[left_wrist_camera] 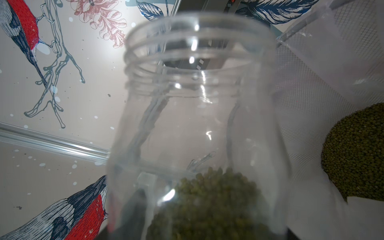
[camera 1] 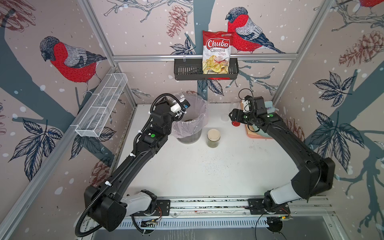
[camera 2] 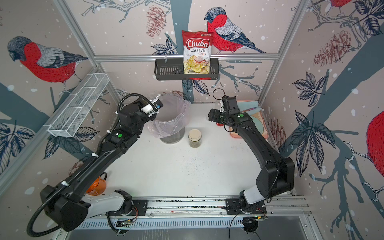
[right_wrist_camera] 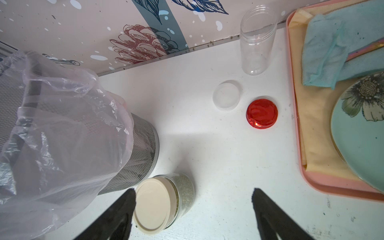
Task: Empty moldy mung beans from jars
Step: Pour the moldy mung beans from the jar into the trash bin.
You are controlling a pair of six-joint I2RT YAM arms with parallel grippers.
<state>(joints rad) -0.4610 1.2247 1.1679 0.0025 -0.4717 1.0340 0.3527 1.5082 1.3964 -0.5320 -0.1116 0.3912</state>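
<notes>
The bin [camera 1: 190,138] stands back left on the counter [camera 1: 207,170], mung beans [left_wrist_camera: 353,153] in it, an open jar [left_wrist_camera: 197,104] tilted above; a lidded jar [camera 1: 213,138] sits just right. Farther right lie a lid [right_wrist_camera: 227,94], a second lid [right_wrist_camera: 262,113], an empty jar [right_wrist_camera: 257,41] behind, then a tray [right_wrist_camera: 332,186] bearing a plate [right_wrist_camera: 359,135] and cloth [right_wrist_camera: 332,41].

In the left wrist view the tilted jar [left_wrist_camera: 197,124] and its mung beans [left_wrist_camera: 212,199] are blurred, the jar's base cut off. At one o'clock on the table [camera 1: 207,166] the red lid [camera 1: 236,124] is mostly hidden under the right arm [camera 1: 291,143] — at eight o'clock an orange thing [camera 2: 97,185], half behind the left arm [camera 2: 99,158], is unidentifiable.
</notes>
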